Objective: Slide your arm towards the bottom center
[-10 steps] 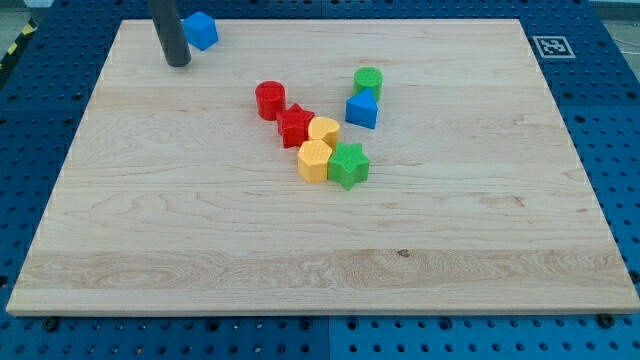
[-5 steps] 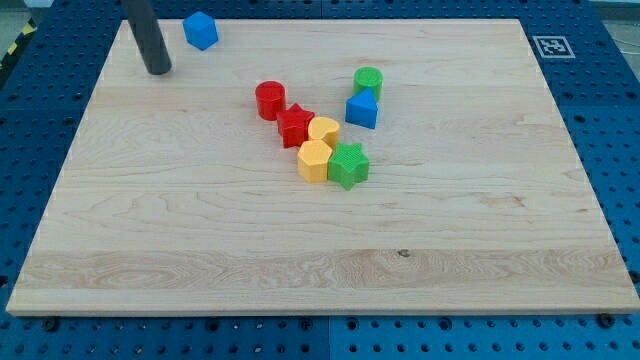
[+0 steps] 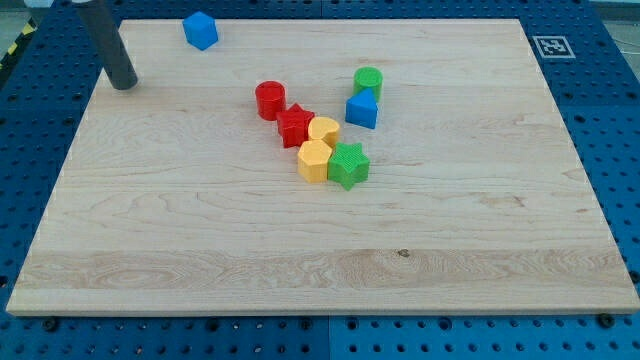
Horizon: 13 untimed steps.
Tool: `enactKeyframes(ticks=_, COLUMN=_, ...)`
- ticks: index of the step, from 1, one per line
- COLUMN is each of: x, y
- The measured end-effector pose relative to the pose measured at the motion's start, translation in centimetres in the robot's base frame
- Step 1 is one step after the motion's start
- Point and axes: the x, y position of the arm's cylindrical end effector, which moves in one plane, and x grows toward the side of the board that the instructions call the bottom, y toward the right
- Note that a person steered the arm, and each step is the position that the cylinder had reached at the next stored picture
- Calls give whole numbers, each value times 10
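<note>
My dark rod comes down at the view's top left, and my tip [image 3: 124,84] rests on the wooden board [image 3: 200,260] near its left edge. It touches no block. A blue cube [image 3: 201,30] lies to the tip's upper right. In the board's middle sits a cluster: a red cylinder [image 3: 269,100], a red star [image 3: 294,126], a yellow rounded block [image 3: 324,131], a yellow hexagon [image 3: 314,160] and a green star [image 3: 349,164]. A green cylinder [image 3: 368,82] and a blue block [image 3: 362,109] stand just right of the cluster.
The board lies on a blue perforated table [image 3: 620,120]. A black and white marker tag [image 3: 550,46] sits at the board's top right corner.
My tip has slid from beside the blue cube towards the view's left and slightly down. No block has moved.
</note>
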Motion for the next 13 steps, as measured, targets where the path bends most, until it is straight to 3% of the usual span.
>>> enactKeyframes(ticks=2, x=11, y=0)
enactKeyframes(ticks=8, x=110, y=6)
enactKeyframes(ticks=12, x=210, y=79)
enactKeyframes(ticks=13, x=211, y=88)
